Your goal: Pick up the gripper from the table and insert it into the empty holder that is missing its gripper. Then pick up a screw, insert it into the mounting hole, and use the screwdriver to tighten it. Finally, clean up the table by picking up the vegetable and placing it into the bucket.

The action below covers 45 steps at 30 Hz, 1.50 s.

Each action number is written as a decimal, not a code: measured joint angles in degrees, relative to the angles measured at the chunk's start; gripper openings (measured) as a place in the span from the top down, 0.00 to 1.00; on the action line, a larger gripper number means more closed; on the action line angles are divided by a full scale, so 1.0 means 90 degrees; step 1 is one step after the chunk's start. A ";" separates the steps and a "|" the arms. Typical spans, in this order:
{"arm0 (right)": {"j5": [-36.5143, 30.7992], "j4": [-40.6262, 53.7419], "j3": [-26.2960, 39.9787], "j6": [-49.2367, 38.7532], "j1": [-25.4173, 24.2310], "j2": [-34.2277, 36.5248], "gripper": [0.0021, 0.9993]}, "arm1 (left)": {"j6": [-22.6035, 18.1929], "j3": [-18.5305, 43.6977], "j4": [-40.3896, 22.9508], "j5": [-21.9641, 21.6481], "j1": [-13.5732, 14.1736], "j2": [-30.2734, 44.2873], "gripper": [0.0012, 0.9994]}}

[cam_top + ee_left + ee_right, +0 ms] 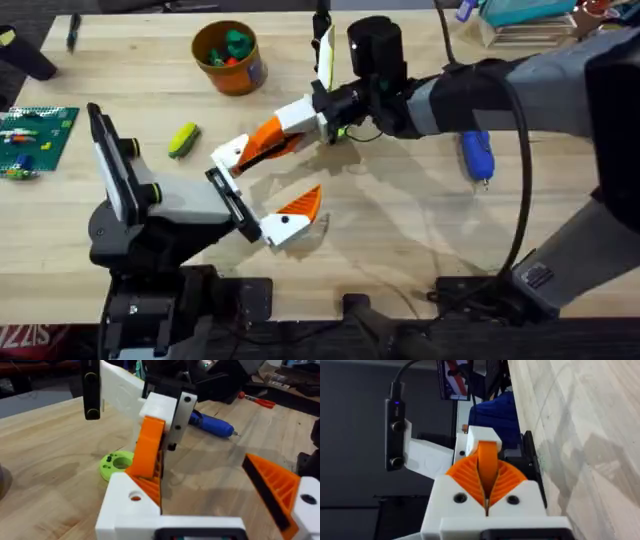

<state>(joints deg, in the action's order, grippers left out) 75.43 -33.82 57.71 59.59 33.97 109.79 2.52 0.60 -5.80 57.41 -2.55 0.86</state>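
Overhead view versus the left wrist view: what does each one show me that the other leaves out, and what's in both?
The overhead view takes in the orange-brown bucket with toys inside, the yellow-and-green vegetable lying on the wood, and a green board at the table's edge. The left wrist view gives a clear look at a lime-green disc with holes. Both show the blue screwdriver lying on the wooden table.

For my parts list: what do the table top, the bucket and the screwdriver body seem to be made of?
Table: pale wood, visible grain, matte. Bucket: probably smooth plastic, orange-brown with a slight sheen and a blue label. Screwdriver: probably blue plastic, glossy highlights, with a thin metal bit.
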 joint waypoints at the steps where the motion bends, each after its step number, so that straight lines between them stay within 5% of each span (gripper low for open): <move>1: -0.0021 -0.0001 0.0000 0.0000 0.0001 -0.0002 0.99 | 0.0010 0.0000 0.0000 -0.0002 0.0000 0.0000 0.01; 16: -0.0109 -0.0010 0.0005 0.0004 0.0050 -0.0002 0.99 | 0.0103 -0.0002 0.0002 -0.0036 -0.0036 0.0000 0.01; 21: -0.0113 0.0086 0.0002 0.0021 0.0045 0.0050 0.74 | -0.0023 -0.0002 0.0005 -0.0022 -0.0036 -0.0002 0.01; 27: -0.0050 0.0060 -0.0002 0.0026 0.0013 0.0122 0.56 | -0.0129 -0.0002 0.0007 -0.0015 -0.0029 -0.0010 0.01; 32: -0.0015 0.0073 -0.0017 0.0004 -0.0182 0.0204 0.03 | -0.0242 0.0000 0.0004 0.0056 0.0018 -0.0022 0.01; 45: 0.0137 -0.0379 0.0023 -0.0101 -0.2003 0.0205 0.01 | -0.0287 0.0000 0.0002 0.0103 0.0019 -0.0022 0.01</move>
<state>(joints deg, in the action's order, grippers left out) 76.66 -37.22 57.92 58.68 15.94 111.63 -0.05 0.60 -5.78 58.34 -2.37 0.67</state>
